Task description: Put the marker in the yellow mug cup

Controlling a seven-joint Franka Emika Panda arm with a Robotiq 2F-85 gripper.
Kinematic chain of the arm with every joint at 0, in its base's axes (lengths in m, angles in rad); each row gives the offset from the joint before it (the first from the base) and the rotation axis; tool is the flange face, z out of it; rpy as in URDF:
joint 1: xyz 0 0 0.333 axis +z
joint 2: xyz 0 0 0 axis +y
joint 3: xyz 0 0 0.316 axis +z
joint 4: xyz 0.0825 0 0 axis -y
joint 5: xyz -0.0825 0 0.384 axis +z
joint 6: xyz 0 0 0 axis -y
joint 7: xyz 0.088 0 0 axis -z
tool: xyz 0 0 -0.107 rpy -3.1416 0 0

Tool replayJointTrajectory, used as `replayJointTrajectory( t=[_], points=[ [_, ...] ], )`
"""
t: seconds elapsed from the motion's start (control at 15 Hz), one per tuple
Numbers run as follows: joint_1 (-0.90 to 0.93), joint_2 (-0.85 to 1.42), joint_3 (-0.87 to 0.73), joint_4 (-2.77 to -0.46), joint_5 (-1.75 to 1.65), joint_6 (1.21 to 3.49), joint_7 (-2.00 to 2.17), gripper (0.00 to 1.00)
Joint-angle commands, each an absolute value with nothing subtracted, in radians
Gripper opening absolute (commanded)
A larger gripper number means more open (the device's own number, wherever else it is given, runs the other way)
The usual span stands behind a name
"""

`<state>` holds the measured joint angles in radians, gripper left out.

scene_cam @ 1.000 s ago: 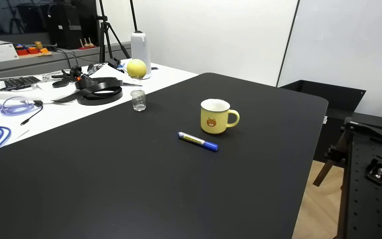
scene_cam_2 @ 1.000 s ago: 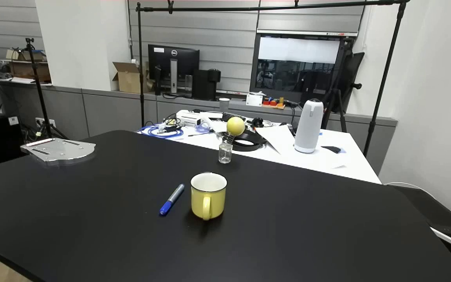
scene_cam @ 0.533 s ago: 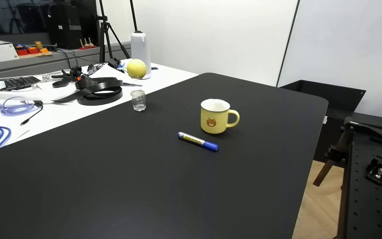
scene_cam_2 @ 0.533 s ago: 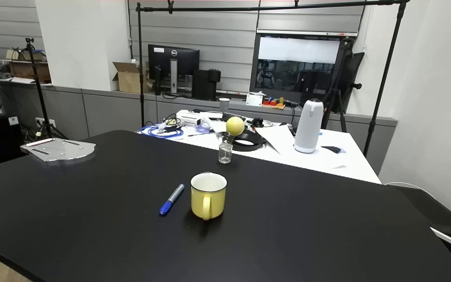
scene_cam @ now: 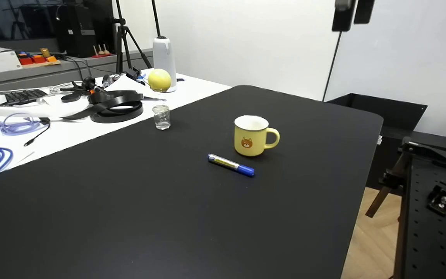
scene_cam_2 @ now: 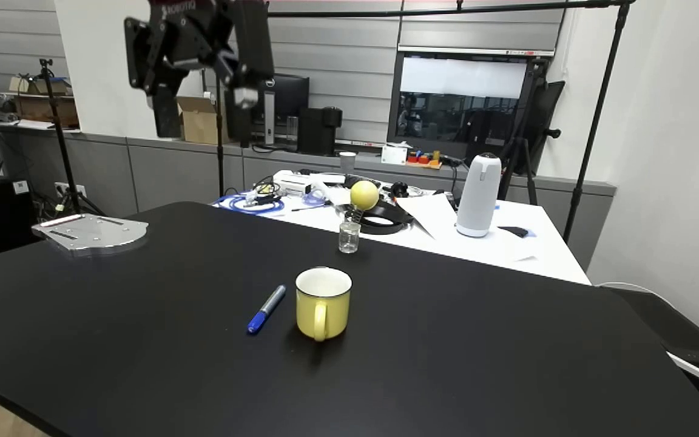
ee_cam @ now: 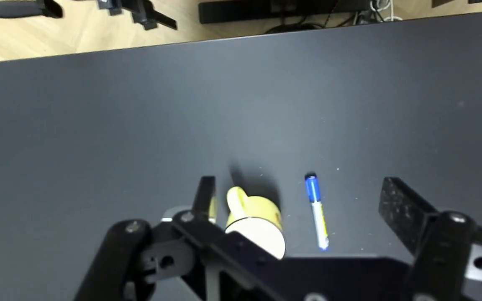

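Observation:
The marker (scene_cam: 230,165) lies flat on the black table, its blue cap end pointing away from the glass jar. It also shows in an exterior view (scene_cam_2: 266,309) and in the wrist view (ee_cam: 317,214). The yellow mug cup (scene_cam: 248,142) stands upright close beside it, apart from it; it shows too in an exterior view (scene_cam_2: 323,315) and in the wrist view (ee_cam: 264,207), where the gripper partly hides its rim. My gripper (ee_cam: 299,184) is open and empty, high above the table. It shows at the top edge of both exterior views (scene_cam: 353,25) (scene_cam_2: 204,124).
A small glass jar (scene_cam_2: 349,238) stands on the black table (scene_cam_2: 446,364) near the white table. The white table (scene_cam: 196,91) holds cables, a black strap roll (scene_cam: 119,108), a yellow ball (scene_cam: 159,80) and a white device (scene_cam_2: 478,194). A silver plate (scene_cam_2: 91,232) lies at the far corner.
The gripper has come into view from above in both exterior views, where it did not show before. The marker and the mug have not moved.

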<state>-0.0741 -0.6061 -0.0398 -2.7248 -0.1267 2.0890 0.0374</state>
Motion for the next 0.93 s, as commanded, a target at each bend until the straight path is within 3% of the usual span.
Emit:
replayJointTrajectory(
  t=[0.0, 0.13, 0.2, 0.87],
  points=[
    [-0.041, -0.529, -0.009, -2.825, -0.063, 2.321, 0.096, 1.00],
    [-0.072, -0.422, 0.052, -2.805, -0.108, 2.497, 0.180, 1.00],
    [-0.056, -0.499, 0.010, -2.807, -0.081, 2.387, 0.089, 1.00],
    [-0.146, -0.268, 0.160, -2.784, -0.298, 2.588, 0.351, 1.00]
  ],
)
